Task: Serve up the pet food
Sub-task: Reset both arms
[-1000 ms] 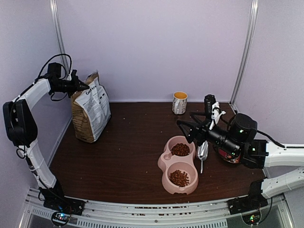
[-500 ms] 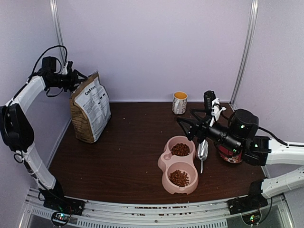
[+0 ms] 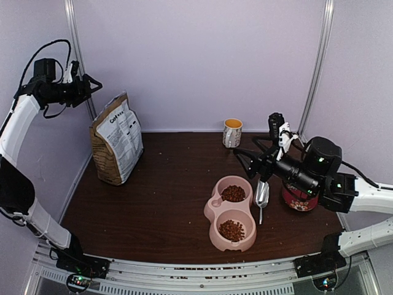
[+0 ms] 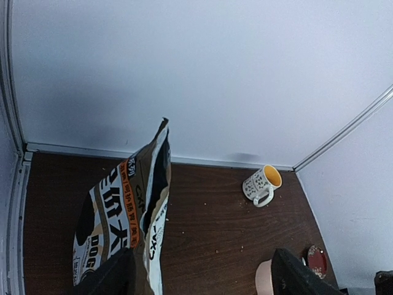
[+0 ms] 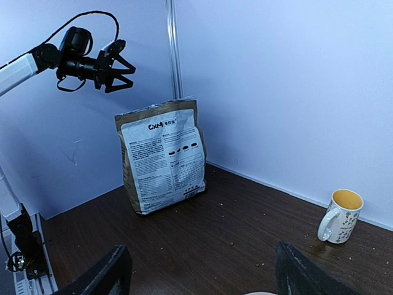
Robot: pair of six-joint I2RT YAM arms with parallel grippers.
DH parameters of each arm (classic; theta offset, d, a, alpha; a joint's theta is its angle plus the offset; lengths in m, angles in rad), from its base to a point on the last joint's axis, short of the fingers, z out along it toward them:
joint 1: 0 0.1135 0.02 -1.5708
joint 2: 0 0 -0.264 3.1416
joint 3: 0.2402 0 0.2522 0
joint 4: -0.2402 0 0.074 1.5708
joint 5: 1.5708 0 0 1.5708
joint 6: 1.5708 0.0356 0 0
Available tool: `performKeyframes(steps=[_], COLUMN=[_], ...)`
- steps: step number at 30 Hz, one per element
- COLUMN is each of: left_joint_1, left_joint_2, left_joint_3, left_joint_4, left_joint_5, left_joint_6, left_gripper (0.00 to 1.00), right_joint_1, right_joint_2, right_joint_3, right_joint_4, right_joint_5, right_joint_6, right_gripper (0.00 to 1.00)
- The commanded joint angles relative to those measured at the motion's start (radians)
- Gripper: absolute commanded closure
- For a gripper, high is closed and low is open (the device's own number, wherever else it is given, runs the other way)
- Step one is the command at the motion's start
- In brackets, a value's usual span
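Observation:
The pet food [image 3: 233,193] fills both wells of the pink double bowl [image 3: 216,210] at centre right; the nearer heap [image 3: 231,230] is in the front well. A metal scoop [image 3: 262,195] lies just right of the bowl. The brown paper bag [image 3: 116,138] stands upright at the back left, its top open [image 4: 156,178]. My left gripper [image 3: 92,84] hangs open, high above and left of the bag top, holding nothing [image 5: 126,74]. My right gripper [image 3: 245,163] is open above the bowl's far end, empty [image 5: 202,276].
A patterned mug with a yellow inside [image 3: 232,132] stands at the back wall. A red round thing [image 3: 298,200] sits under my right arm. Crumbs dot the dark wooden table [image 3: 166,184]. Walls close in the left, back and right sides.
My left gripper opened, let go of the bag's top, and drew up and to the left. The bag stays standing. My right arm drifted slightly right.

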Motion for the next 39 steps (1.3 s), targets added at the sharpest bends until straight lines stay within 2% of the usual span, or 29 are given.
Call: performKeyframes(steps=[1,4,5,7,16,21,25,29,34,37,39], left_joint_1=[0.011,0.009,0.009,0.008,-0.008,-0.037,-0.102,-0.153,-0.153,-0.154,-0.154], left_joint_2=[-0.123,-0.241,-0.279,-0.35,-0.612,-0.716,-0.813,-0.865,-0.839,-0.794,-0.746], left_joint_3=[-0.035,-0.14,-0.172,-0.248,-0.573,-0.775,-0.994,-1.171,-1.311,-1.435,-1.486], left_joint_4=[-0.035,-0.037,-0.039,-0.042,-0.014,0.09,0.258,0.442,0.638,0.875,1.019], left_joint_5=[-0.106,-0.18,-0.205,-0.259,-0.525,-0.737,-0.974,-1.16,-1.217,-1.217,-1.223], left_joint_6=[0.08,0.121,0.133,0.158,0.167,0.092,0.018,0.048,0.061,0.085,0.096], left_gripper=[0.2,0.17,0.1,0.03,0.02,0.02,0.02,0.03,0.06,0.13,0.15], right_joint_1=[-0.003,-0.004,-0.005,-0.01,-0.071,-0.114,-0.166,-0.219,-0.299,-0.355,-0.385], right_joint_2=[-0.06,-0.121,-0.146,-0.195,-0.363,-0.407,-0.407,-0.401,-0.388,-0.366,-0.342], right_joint_3=[0.023,-0.006,-0.025,-0.064,-0.171,-0.217,-0.239,-0.26,-0.314,-0.341,-0.357], right_joint_4=[-0.068,-0.088,-0.084,-0.071,-0.12,-0.155,-0.176,-0.193,-0.161,-0.128,-0.111], right_joint_5=[0.09,0.158,0.176,0.211,0.326,0.377,0.407,0.416,0.419,0.4,0.382], right_joint_6=[-0.057,-0.09,-0.101,-0.119,-0.147,-0.133,-0.098,-0.082,-0.058,-0.046,-0.039], right_gripper=[0.17,0.17,0.16,0.13,0.01,0.0,0.0,0.0,0.0,0.0,0.0])
